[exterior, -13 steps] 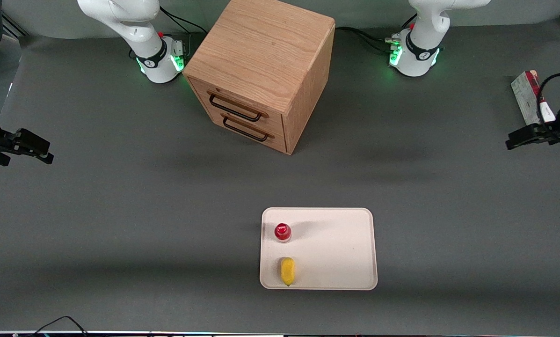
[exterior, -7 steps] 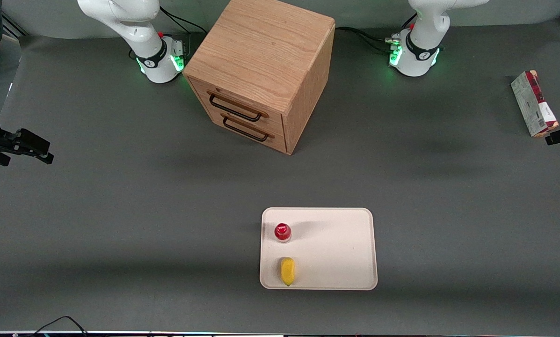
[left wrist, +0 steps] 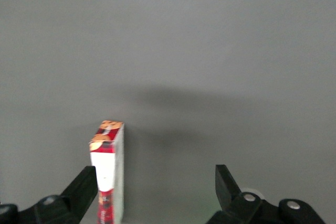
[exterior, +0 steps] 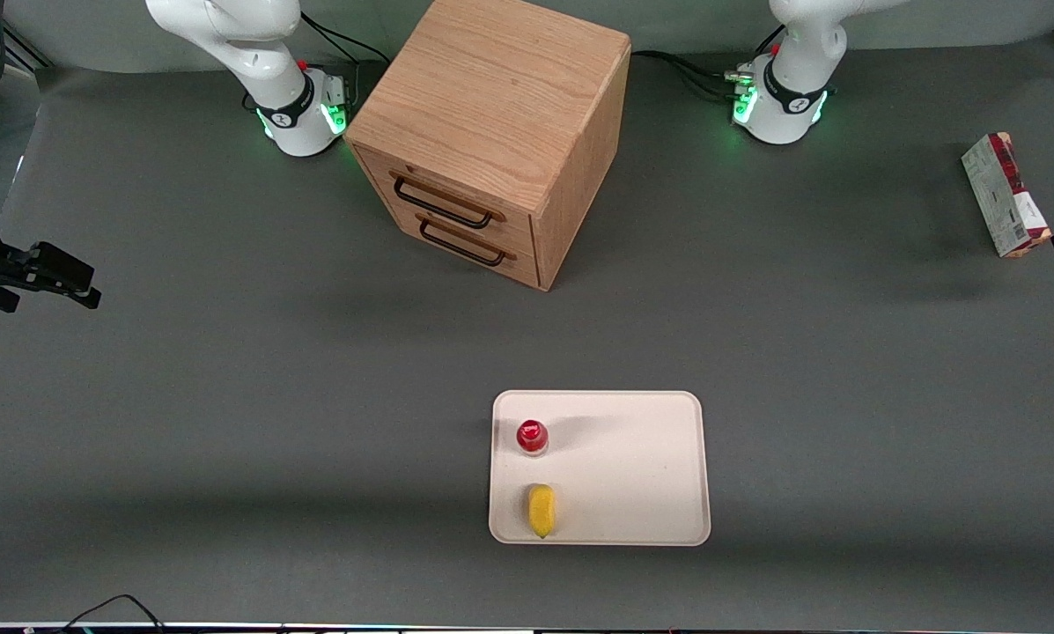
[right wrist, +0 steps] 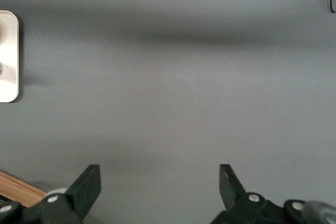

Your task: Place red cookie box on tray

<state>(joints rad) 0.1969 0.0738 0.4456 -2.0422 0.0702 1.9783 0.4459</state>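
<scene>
We are seeing the gripper (left wrist: 155, 182) hanging with its two black fingers (left wrist: 84, 187) spread wide apart and holding nothing; it is sitting at the working arm's end of the table, and only a black tip of it is showing at the edge of the front view, just beside the red cookie box (exterior: 1005, 194). In the left wrist view the red cookie box (left wrist: 107, 171) is standing on edge on the grey table (left wrist: 210, 51), close by one finger, though we cannot tell whether they are touching. We are making out red plaid with a white patch and a cookie picture on its end, but no wording is legible to us; its pale printed face in the front view is equally unreadable.

Going from near to far in the front view, we are finding the tray (exterior: 632, 467) lying nearest the camera, well apart from the box. On it a yellow fruit-shaped item (exterior: 541, 511) is lying nearer the camera and a small red-capped bottle (exterior: 532, 436) is standing just farther. Farther still, a wooden drawer cabinet (exterior: 491, 132) is standing with two dark handles on its front.
</scene>
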